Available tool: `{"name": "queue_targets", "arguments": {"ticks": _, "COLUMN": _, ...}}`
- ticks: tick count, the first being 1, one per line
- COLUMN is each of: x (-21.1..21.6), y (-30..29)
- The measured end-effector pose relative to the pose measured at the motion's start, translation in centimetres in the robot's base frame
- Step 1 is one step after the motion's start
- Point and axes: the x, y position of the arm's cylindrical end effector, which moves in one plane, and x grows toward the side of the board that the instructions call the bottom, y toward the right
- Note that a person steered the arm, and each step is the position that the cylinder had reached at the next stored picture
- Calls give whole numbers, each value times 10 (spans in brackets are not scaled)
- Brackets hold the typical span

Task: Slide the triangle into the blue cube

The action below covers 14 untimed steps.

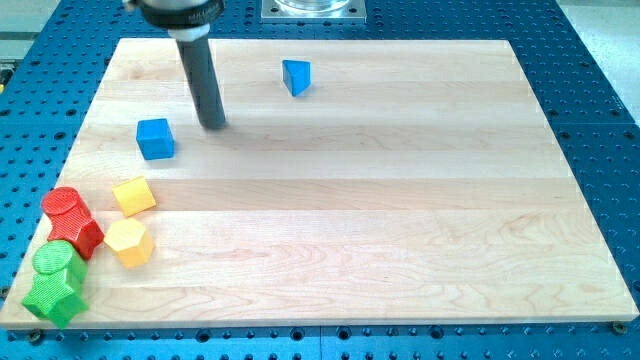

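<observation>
Pale wooden board [330, 200] on a blue perforated bench holds the blue triangle [296, 76] near its top edge, well apart from the blue cube [155, 138] at left, while the bare tip [213, 124], gripping nothing, rests between them nearer the cube, so it likely must circle behind the triangle.

The rod [200, 65] is cut off by the view's top edge.

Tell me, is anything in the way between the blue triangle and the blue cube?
Only my tip stands near that path, between the blue triangle block and the blue cube, to the cube's right. No other block lies between them on the wooden board.
</observation>
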Motion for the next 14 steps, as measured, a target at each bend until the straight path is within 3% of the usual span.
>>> {"name": "queue_targets", "arguments": {"ticks": 1, "x": 51, "y": -40}}
{"name": "queue_targets", "arguments": {"ticks": 2, "x": 86, "y": -28}}
{"name": "queue_targets", "arguments": {"ticks": 3, "x": 60, "y": 40}}
{"name": "queue_targets", "arguments": {"ticks": 4, "x": 48, "y": 186}}
{"name": "queue_targets", "arguments": {"ticks": 5, "x": -35, "y": 246}}
{"name": "queue_targets", "arguments": {"ticks": 6, "x": -95, "y": 223}}
{"name": "queue_targets", "arguments": {"ticks": 7, "x": -41, "y": 104}}
{"name": "queue_targets", "arguments": {"ticks": 8, "x": 33, "y": 29}}
{"name": "queue_targets", "arguments": {"ticks": 9, "x": 15, "y": 68}}
{"name": "queue_targets", "arguments": {"ticks": 10, "x": -71, "y": 109}}
{"name": "queue_targets", "arguments": {"ticks": 11, "x": -122, "y": 52}}
{"name": "queue_targets", "arguments": {"ticks": 12, "x": -106, "y": 25}}
{"name": "queue_targets", "arguments": {"ticks": 13, "x": 37, "y": -17}}
{"name": "queue_targets", "arguments": {"ticks": 14, "x": 32, "y": -12}}
